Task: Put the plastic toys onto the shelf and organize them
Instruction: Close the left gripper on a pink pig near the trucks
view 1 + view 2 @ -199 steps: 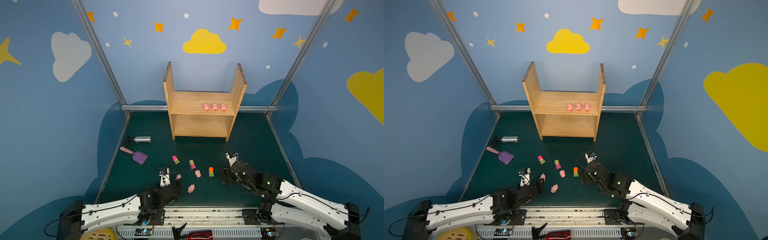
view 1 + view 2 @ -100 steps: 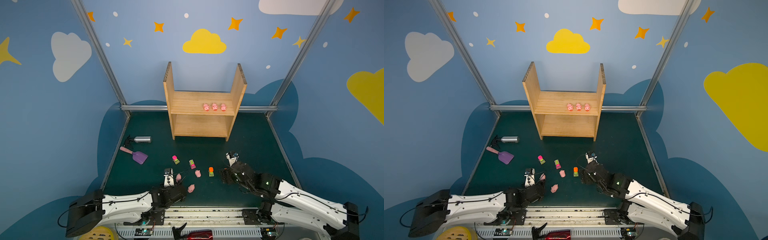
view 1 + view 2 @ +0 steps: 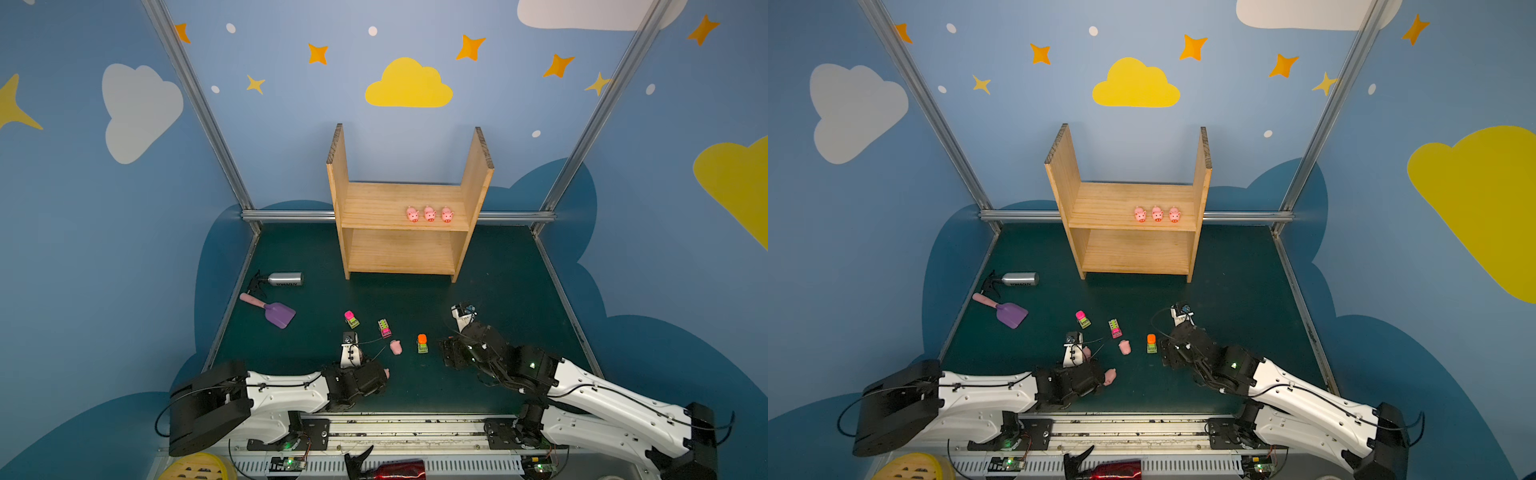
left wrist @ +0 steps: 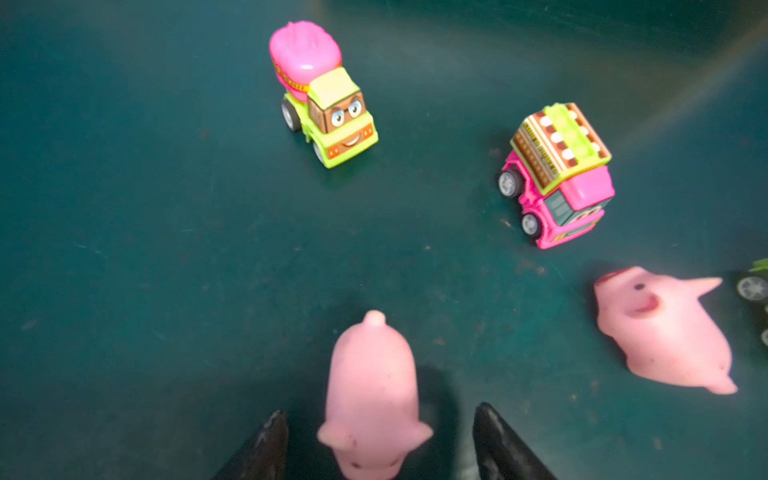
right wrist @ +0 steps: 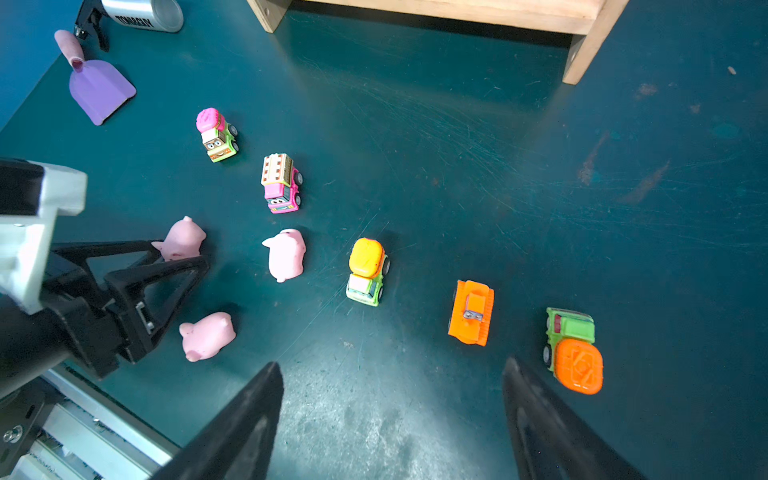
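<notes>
Pink pigs (image 3: 429, 214) are sitting three abreast on the upper board of the shelf (image 3: 374, 199) while three more and five cars (image 5: 365, 270) are waiting on the table (image 3: 498, 257), left claw (image 4: 380, 411) open around one pig (image 4: 371, 374), right claw (image 5: 390, 363) gaping empty.

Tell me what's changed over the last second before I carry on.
The left tool slid to the right in both top views and narrowed its jaws around a pink pig, not yet pinching it. The right tool stayed open and idle. The other loose toys and the three pigs on the shelf haven't moved.
</notes>
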Available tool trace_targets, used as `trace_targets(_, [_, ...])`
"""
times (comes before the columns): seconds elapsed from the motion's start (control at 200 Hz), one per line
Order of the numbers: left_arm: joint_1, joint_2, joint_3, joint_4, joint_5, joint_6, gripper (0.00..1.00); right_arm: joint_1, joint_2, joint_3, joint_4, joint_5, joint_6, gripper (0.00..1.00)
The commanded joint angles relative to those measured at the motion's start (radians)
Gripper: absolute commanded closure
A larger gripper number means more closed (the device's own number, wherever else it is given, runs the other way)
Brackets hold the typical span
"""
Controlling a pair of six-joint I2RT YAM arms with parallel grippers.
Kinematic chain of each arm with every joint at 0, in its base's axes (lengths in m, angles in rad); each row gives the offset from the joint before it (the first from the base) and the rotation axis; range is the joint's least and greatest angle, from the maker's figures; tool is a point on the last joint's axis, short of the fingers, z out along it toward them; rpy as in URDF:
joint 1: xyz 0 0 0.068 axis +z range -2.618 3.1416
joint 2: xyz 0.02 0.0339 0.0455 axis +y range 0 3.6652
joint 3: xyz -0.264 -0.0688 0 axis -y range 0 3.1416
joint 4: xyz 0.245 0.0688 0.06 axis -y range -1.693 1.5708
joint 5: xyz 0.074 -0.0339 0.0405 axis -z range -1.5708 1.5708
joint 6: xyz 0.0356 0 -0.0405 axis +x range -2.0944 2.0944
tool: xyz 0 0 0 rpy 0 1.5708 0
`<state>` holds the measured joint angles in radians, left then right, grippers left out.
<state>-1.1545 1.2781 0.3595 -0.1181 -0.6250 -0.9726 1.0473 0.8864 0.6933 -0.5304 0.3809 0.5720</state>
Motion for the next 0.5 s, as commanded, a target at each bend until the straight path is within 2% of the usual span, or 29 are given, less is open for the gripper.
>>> trace_targets(0.0, [0.016,0.009,0.009,0.005,0.014,0.013,0.32,-0.007,-0.025,-0.014,-0.021,0.004,0.005,0.18])
trace_targets(0.245, [0.053,0.025,0.001,0.021,0.062,0.015,0.42,-0.026,-0.035,-0.016,-0.026,-0.024,0.009,0.18])
trace_targets(0.496, [0.077,0.078,0.042,-0.004,0.1,0.024,0.47,-0.04,-0.051,-0.043,-0.019,-0.06,0.021,0.18])
